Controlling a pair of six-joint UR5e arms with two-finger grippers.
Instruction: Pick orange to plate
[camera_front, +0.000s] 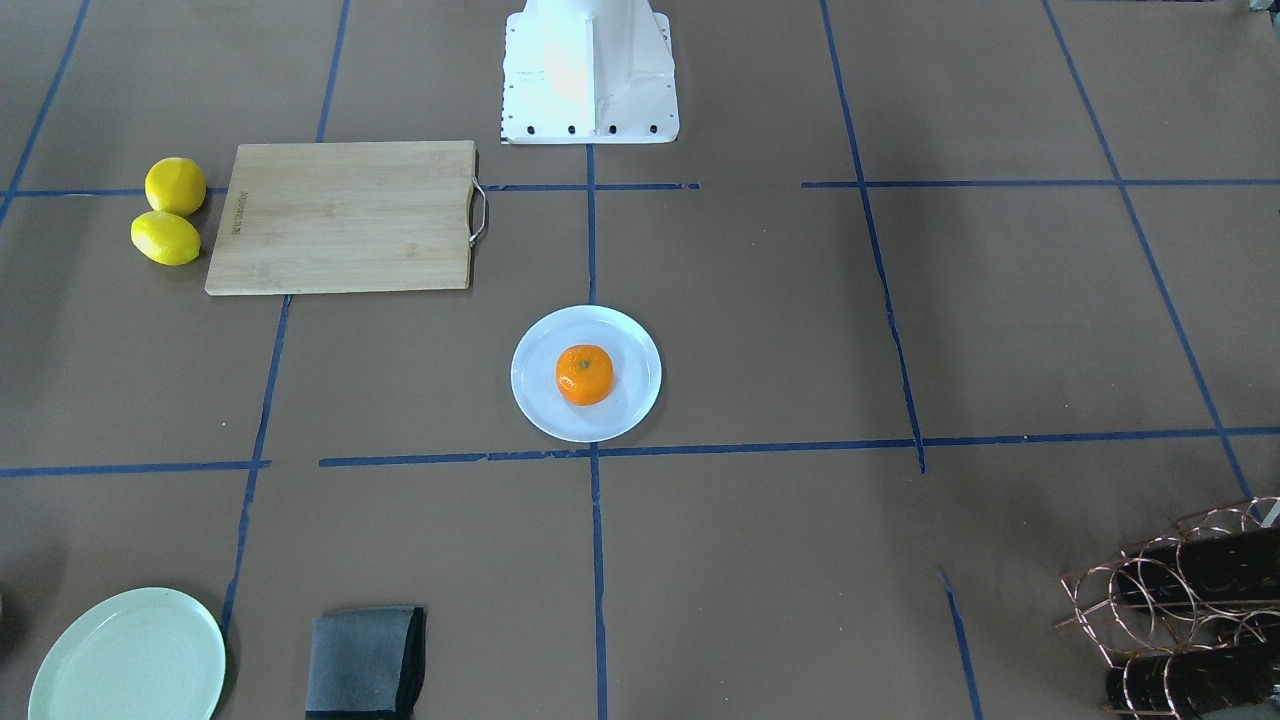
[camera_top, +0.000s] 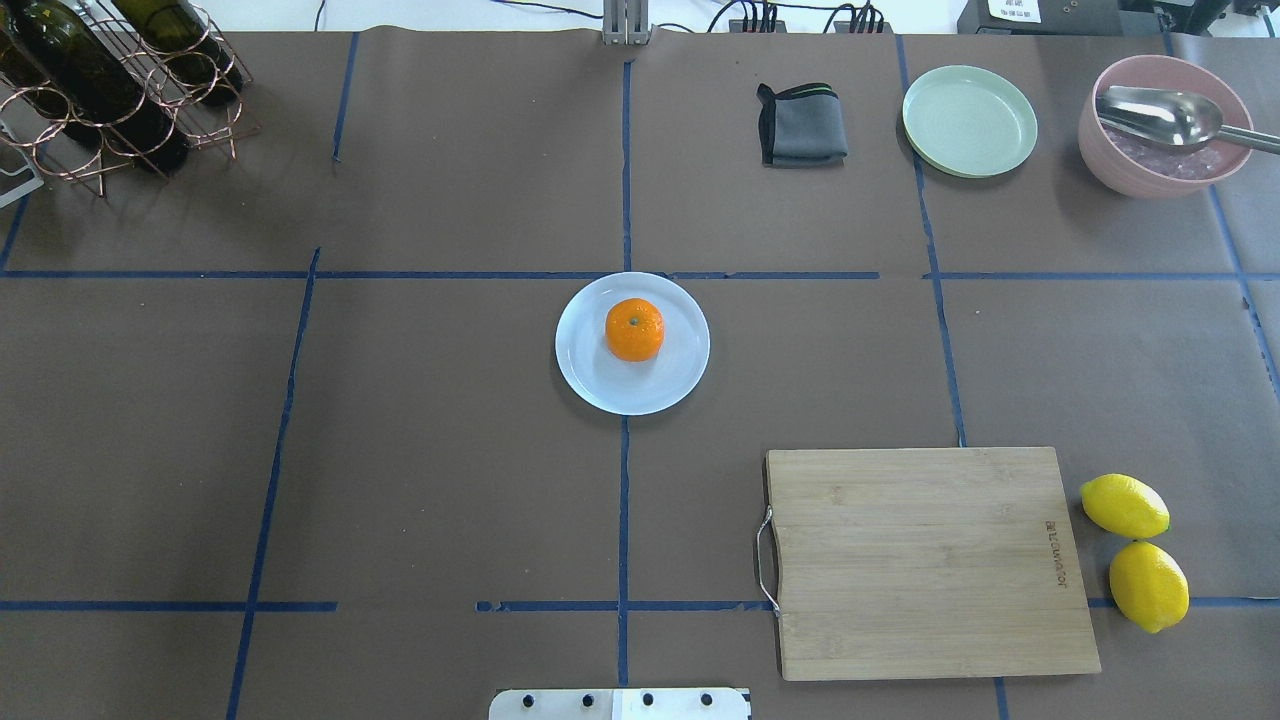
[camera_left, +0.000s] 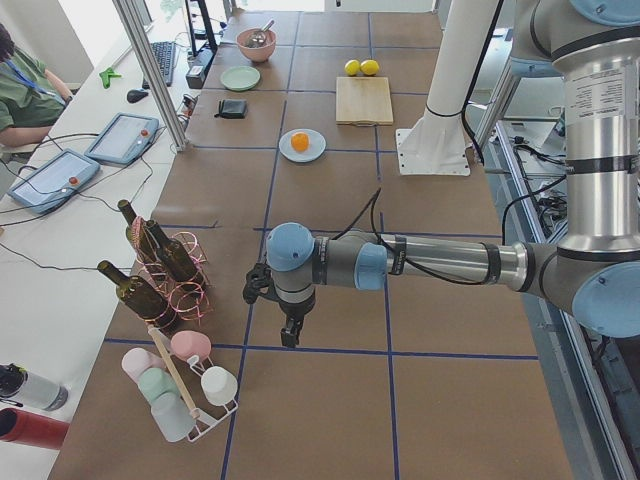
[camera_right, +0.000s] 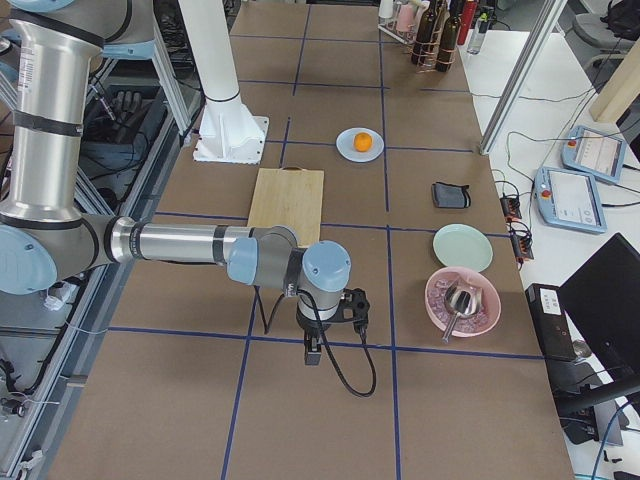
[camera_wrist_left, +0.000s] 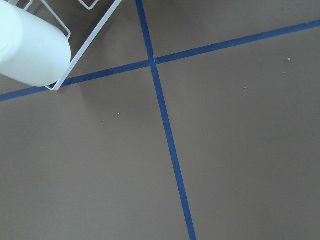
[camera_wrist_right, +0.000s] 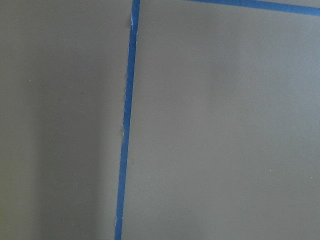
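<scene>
The bright orange (camera_top: 634, 329) sits on the round white plate (camera_top: 600, 385) at the middle of the table, also seen from the front as the orange (camera_front: 584, 374) on the plate (camera_front: 535, 400). No gripper is near it. My left gripper (camera_left: 290, 338) hangs over bare table far out at the left end, close to a cup rack. My right gripper (camera_right: 312, 352) hangs over bare table at the right end. Both show only in the side views, so I cannot tell whether they are open or shut. The wrist views show only brown table and blue tape, besides a white cup in the rack in the left one.
A wooden cutting board (camera_top: 925, 560) lies near the base, with two yellow lemons (camera_top: 1135, 550) beside it. Along the far edge are a grey cloth (camera_top: 802, 124), a pale green plate (camera_top: 969, 120), a pink bowl with a spoon (camera_top: 1160, 125) and a bottle rack (camera_top: 110, 90).
</scene>
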